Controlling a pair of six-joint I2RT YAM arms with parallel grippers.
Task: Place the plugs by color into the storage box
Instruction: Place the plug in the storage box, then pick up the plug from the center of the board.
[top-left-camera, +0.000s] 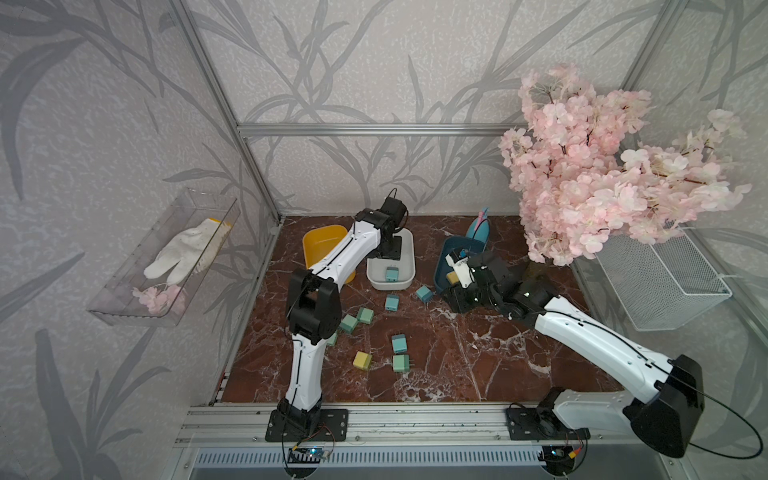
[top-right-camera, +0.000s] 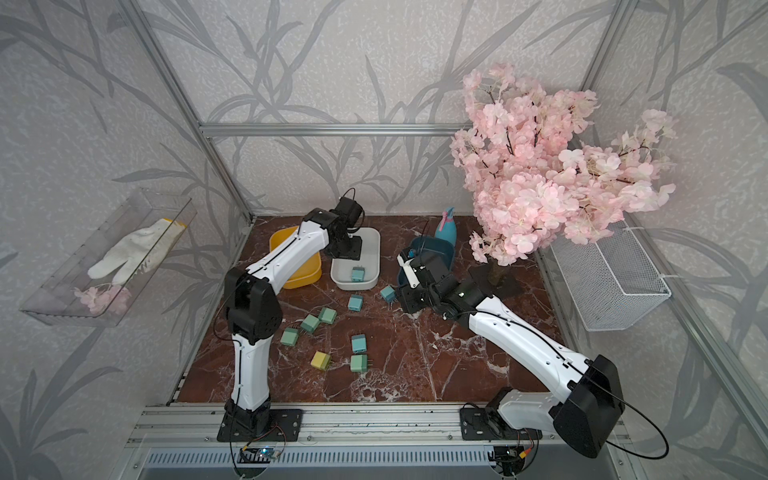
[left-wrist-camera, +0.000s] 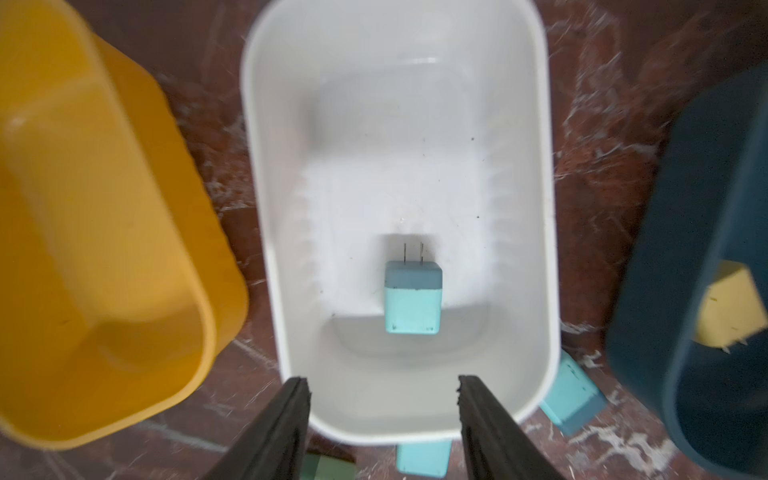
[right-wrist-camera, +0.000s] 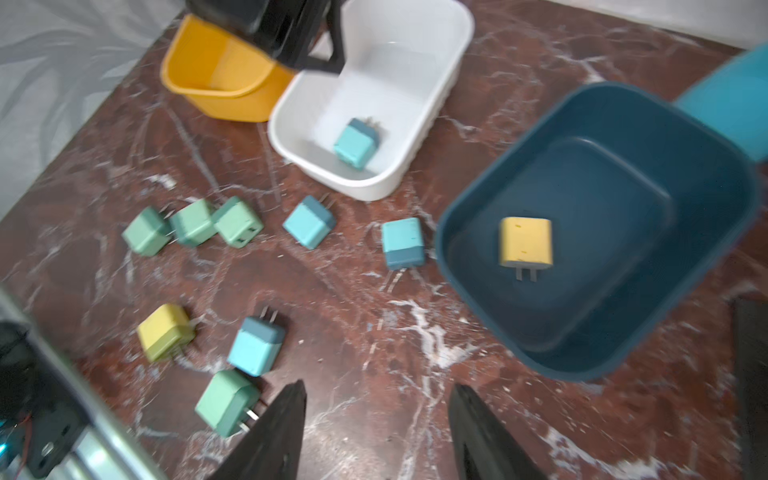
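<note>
Plugs sit in neither claw at present. The left claw (left-wrist-camera: 382, 380) hangs with its jaws parted and nothing between them, above the near end of the white box (left-wrist-camera: 457, 124). One light blue plug (left-wrist-camera: 412, 297) lies in that box, its prongs pointing away from the claw. The right claw (right-wrist-camera: 377, 386) is likewise spread and empty, over bare desk (right-wrist-camera: 374, 291) beside the dark blue box (right-wrist-camera: 623, 187), which holds one yellow plug (right-wrist-camera: 525, 243). The yellow box (right-wrist-camera: 216, 70) shows nothing inside, as far as the wrist views reach.

Further out on the desk I count eight loose: four sage green plugs (right-wrist-camera: 193, 222), three loose light blue plugs (right-wrist-camera: 309, 222) and a second yellow plug (right-wrist-camera: 166, 332).

Sorting looks barely begun, and the step in hand reads as the turn from a drop-off to the next pick. For the left arm, the light blue ones just beside the white box seem handiest. The claw would need to come down straddling the cube's flat sides, clear of the prongs. Three greens crowd together, so taking one risks nudging its neighbours. They presumably belong in the yellow box.
</note>
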